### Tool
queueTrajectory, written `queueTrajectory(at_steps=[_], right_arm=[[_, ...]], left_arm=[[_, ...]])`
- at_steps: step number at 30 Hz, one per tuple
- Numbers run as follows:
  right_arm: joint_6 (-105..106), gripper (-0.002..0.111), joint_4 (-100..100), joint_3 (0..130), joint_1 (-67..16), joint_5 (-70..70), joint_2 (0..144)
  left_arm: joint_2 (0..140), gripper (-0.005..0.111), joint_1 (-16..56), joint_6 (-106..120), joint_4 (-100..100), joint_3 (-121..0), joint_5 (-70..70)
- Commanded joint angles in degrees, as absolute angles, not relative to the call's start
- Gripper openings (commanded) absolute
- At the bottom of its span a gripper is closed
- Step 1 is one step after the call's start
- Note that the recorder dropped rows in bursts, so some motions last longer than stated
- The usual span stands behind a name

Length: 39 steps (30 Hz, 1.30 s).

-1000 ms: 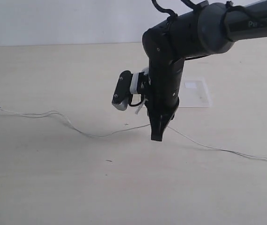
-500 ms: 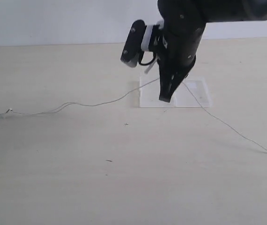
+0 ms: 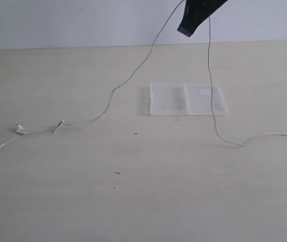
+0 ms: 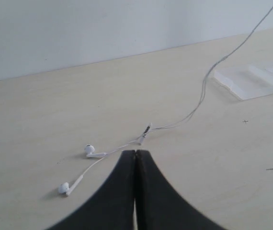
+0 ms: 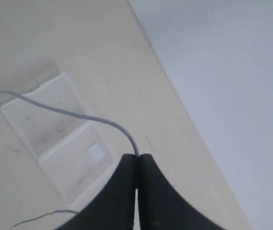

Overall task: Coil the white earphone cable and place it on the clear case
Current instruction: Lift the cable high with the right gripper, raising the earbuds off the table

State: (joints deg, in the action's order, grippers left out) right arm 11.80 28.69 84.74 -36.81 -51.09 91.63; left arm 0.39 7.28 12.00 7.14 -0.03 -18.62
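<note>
High above the table, my right gripper [image 3: 187, 31] [image 5: 137, 156] is shut on the white earphone cable [image 3: 133, 75] [image 5: 81, 114], pinching it at the fingertips. From there one strand drops left to the two earbuds [image 3: 5, 138] [image 4: 86, 151] lying on the table. The other strand hangs down across the clear case [image 3: 186, 99] [image 5: 60, 136] and trails off right. The case lies flat with its two halves side by side and a small white label [image 3: 203, 92]. My left gripper [image 4: 135, 153] is shut with nothing between its fingers, a short way from the earbuds; the exterior view does not show it.
The pale wooden table [image 3: 133, 191] ends at a white wall [image 3: 83, 20] behind. A few small dark specks [image 3: 116, 173] mark the surface.
My right gripper has risen steeply from near the table to the top of the view, lifting the cable with it. The earbuds were dragged rightwards into view, and the case is now uncovered.
</note>
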Motion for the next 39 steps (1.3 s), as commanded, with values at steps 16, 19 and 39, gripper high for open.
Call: queueTrajectory(at_steps=[16, 19, 39], right_arm=[[10.21, 0.0, 31.98, 97.74, -36.68, -53.84, 86.36], [10.21, 0.0, 31.98, 98.39, -36.68, -53.84, 85.46], [13.21, 0.0, 33.45, 107.97, -36.68, -55.8, 84.78]], left_arm=[[0.0, 0.0, 7.64, 11.76, 7.72, 0.0, -18.39], [0.0, 0.0, 7.64, 11.76, 7.72, 0.0, -18.39], [0.0, 0.0, 7.64, 11.76, 7.72, 0.0, -18.39]])
